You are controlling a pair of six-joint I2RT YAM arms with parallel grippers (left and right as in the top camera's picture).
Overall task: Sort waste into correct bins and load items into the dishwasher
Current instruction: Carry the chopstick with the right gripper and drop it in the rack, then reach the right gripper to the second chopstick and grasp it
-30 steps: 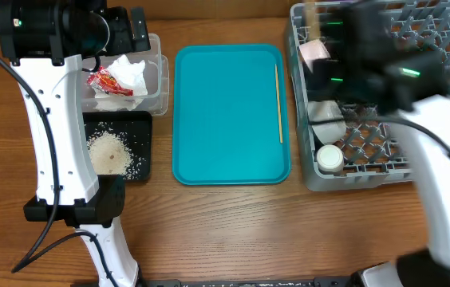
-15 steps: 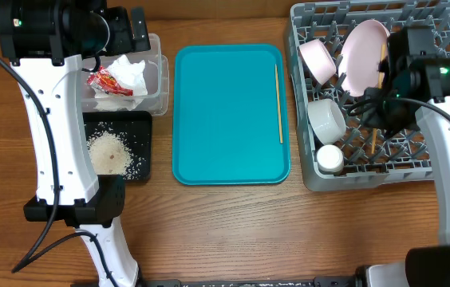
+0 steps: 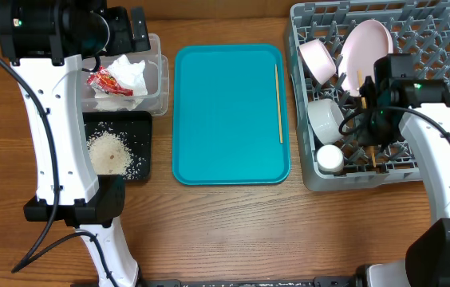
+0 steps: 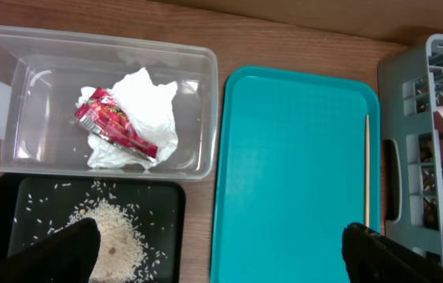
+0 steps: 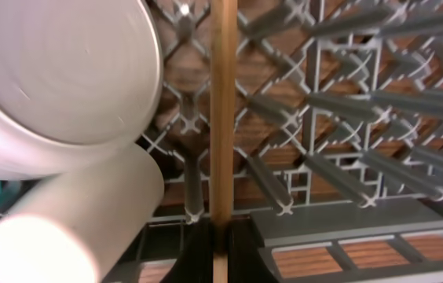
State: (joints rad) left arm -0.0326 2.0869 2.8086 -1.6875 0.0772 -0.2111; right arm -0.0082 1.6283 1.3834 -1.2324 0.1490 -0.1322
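The grey dish rack (image 3: 440, 48) holds a pale pink plate (image 3: 365, 44), a small dish (image 3: 317, 57), a bowl (image 3: 326, 118) and a cup (image 3: 329, 157). My right gripper (image 3: 373, 131) is inside the rack, shut on a wooden chopstick (image 5: 222, 118) that points down among the pegs beside the bowl (image 5: 56, 71) and cup (image 5: 64, 220). The other chopstick (image 3: 278, 104) lies on the teal tray's right side. The clear tub (image 3: 155, 76) holds the napkin (image 3: 133, 72) and red wrapper (image 3: 107, 82). Rice (image 3: 109, 151) lies in the black tray (image 3: 141, 127). My left gripper (image 4: 217, 232) is open and empty above the tub.
The large teal tray (image 3: 225, 112) sits between the bins and the rack. The rack's near wall (image 4: 410, 102) shows at the right of the left wrist view. Bare wooden table lies in front of all of them.
My right arm has swung from the rack's back toward its front middle, lowering the chopstick among the pegs. The left arm has not moved.
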